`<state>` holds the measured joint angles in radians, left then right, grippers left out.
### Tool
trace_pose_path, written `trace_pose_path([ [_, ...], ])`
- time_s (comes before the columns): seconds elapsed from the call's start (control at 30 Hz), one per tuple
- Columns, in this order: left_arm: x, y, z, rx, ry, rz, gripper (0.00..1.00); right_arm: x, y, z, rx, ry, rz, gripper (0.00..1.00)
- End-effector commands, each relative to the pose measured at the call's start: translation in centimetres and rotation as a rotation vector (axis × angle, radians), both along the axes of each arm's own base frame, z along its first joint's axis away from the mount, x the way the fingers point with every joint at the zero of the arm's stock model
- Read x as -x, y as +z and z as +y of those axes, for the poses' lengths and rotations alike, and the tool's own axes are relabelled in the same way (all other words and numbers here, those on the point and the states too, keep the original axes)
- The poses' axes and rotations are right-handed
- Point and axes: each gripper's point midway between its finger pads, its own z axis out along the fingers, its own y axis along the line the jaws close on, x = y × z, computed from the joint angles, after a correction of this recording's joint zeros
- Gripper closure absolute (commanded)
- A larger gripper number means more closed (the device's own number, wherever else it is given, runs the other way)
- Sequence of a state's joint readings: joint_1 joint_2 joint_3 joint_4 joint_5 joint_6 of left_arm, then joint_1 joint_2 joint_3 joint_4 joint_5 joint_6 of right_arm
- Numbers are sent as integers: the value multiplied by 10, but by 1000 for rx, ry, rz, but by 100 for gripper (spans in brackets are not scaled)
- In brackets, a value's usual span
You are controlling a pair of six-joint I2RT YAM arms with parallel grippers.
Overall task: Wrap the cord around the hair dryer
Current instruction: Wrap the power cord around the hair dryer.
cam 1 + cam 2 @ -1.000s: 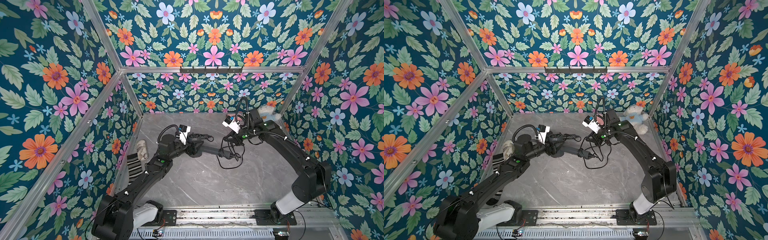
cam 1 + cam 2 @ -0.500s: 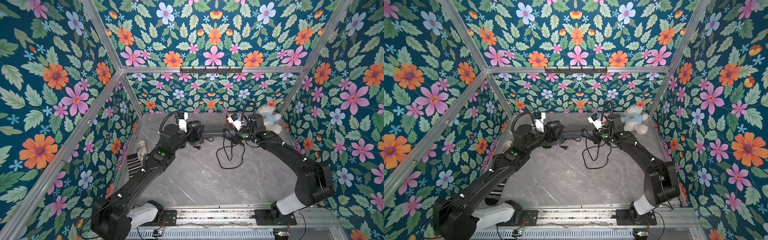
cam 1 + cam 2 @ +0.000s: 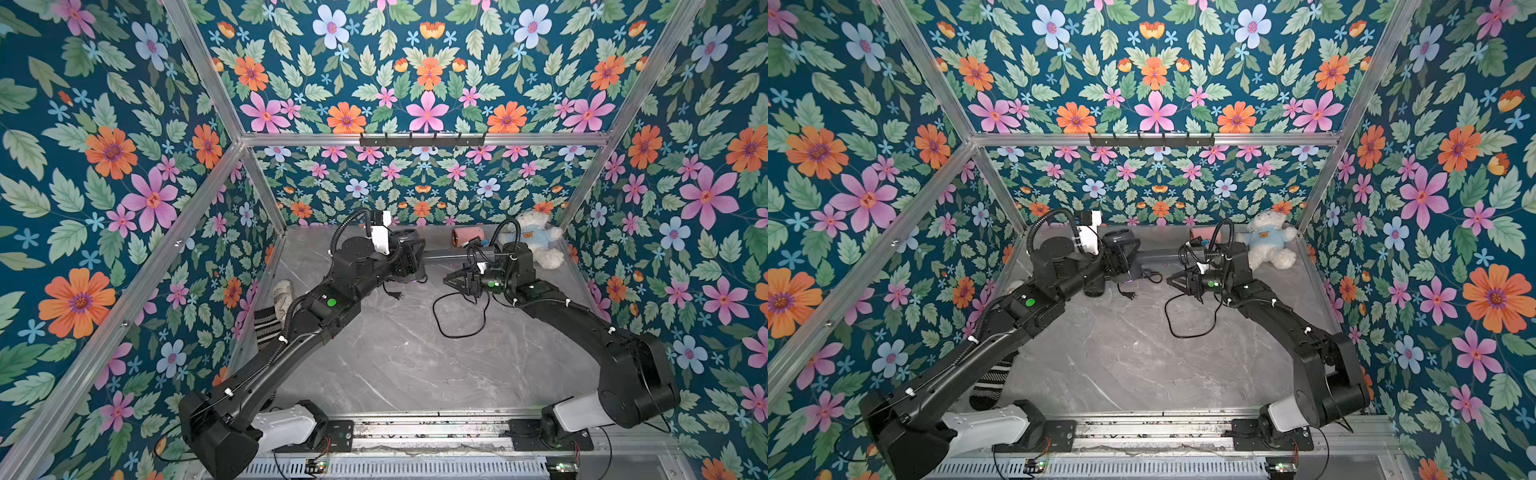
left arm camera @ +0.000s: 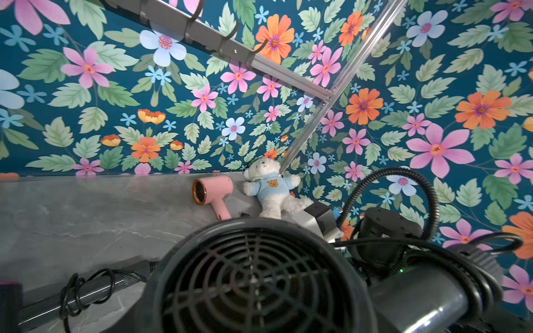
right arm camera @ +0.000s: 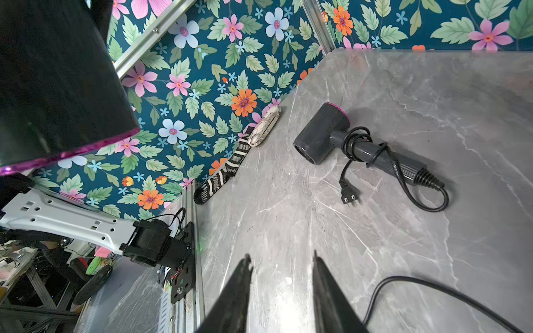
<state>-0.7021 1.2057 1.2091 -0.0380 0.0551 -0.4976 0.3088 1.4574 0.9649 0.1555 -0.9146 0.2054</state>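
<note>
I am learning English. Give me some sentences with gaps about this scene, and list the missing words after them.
1. The teddy bear wears a ___ sweater.
2. The small hair dryer beside the teddy bear is ___ in colour.
3. The jaws of the right gripper stand ___, with nothing between them.
4. On the grey hair dryer, the cord is wound around its ___.

Missing words: blue; pink; open; handle.
</note>
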Motion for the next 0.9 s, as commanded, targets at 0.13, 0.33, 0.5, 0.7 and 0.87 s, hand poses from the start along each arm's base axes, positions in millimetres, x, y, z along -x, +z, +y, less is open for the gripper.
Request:
trace_pose_path([
  [0.13, -3, 16, 26, 10, 129, -7, 100, 7, -13, -8, 71, -20, -16, 56],
  [0.33, -2, 19, 38, 1, 175, -6, 100, 12, -36, -16, 123, -45, 16, 56],
  [0.5, -4, 14, 45, -18, 203, 7, 100, 17, -46, -23, 151, -58, 29, 56],
  [0.7, -10, 4, 55, -19, 248, 31, 100, 23, -56, -31, 181, -83, 20, 72],
  [0.87, -19, -7, 73, 77, 333, 69, 100, 24, -82, -31, 191, -108, 152, 100],
])
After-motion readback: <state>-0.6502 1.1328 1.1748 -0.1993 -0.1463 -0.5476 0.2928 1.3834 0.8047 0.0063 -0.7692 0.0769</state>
